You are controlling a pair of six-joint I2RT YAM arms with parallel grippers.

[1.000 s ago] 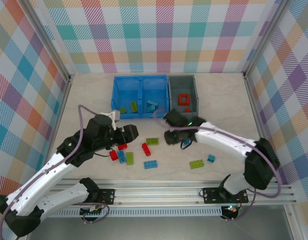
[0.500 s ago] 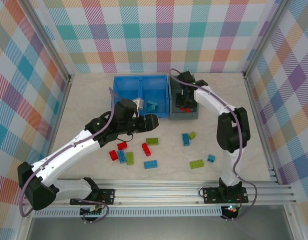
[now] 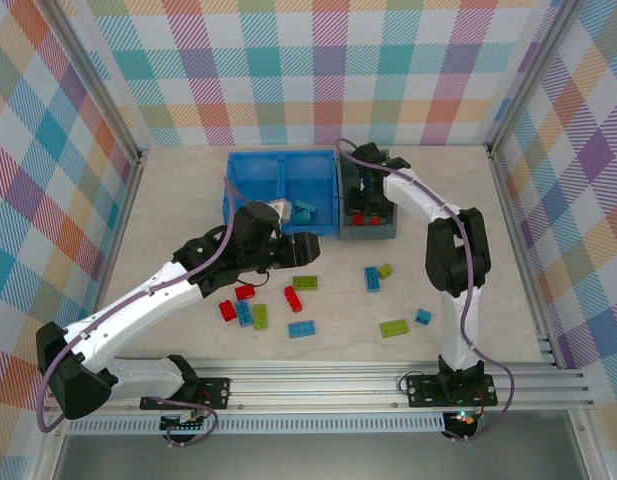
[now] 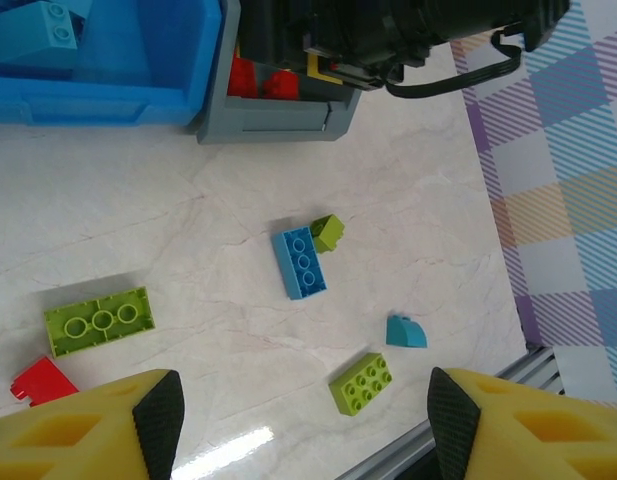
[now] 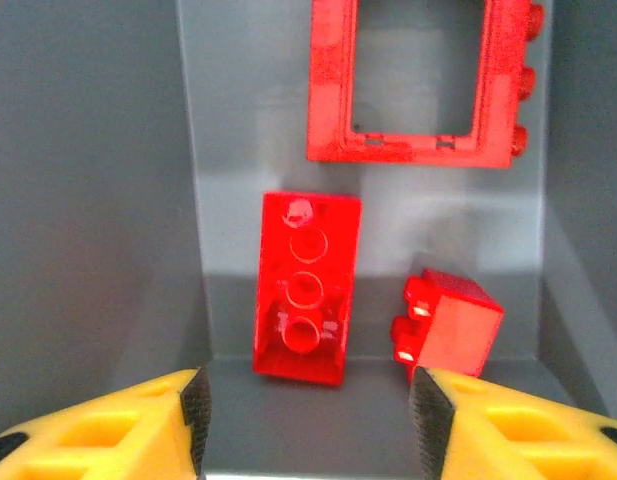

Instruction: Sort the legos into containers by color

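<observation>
Desk (image 3: 468, 200): around eleven loose legos (image 3: 292, 298) are spread toward the near edge, so the sort is judged only partly done.
Blue bin (image 3: 253, 180): set at the middle of the far edge. A light blue brick (image 3: 304, 212) is seen in its right compartment, which marks that side for blue.
Grey bin (image 3: 373, 231): pressed against the blue bin's right wall, with nothing but reds seen inside.
Left claw (image 3: 303, 247): held wide with nothing between the fingers, hovering over the desk just in front of the blue bin. It is judged poised for a pick from the bricks below.
Right claw (image 3: 366, 190): hung low over the grey bin, fingers parted, nothing gripped. The reds beneath lie free on the bin floor.
Red frame (image 5: 328, 80): flat on that floor, apart from the other two reds.
Long red brick (image 5: 306, 290): lying flat, with a small red brick (image 5: 448, 330) just beside it, turned at an angle.
Green brick (image 3: 305, 282): nearest the left claw and a likely next target.
Blue brick (image 3: 372, 278): mid-desk, with a small green piece (image 3: 385, 270) touching its corner. Care is called for so that one colour alone is lifted.
</observation>
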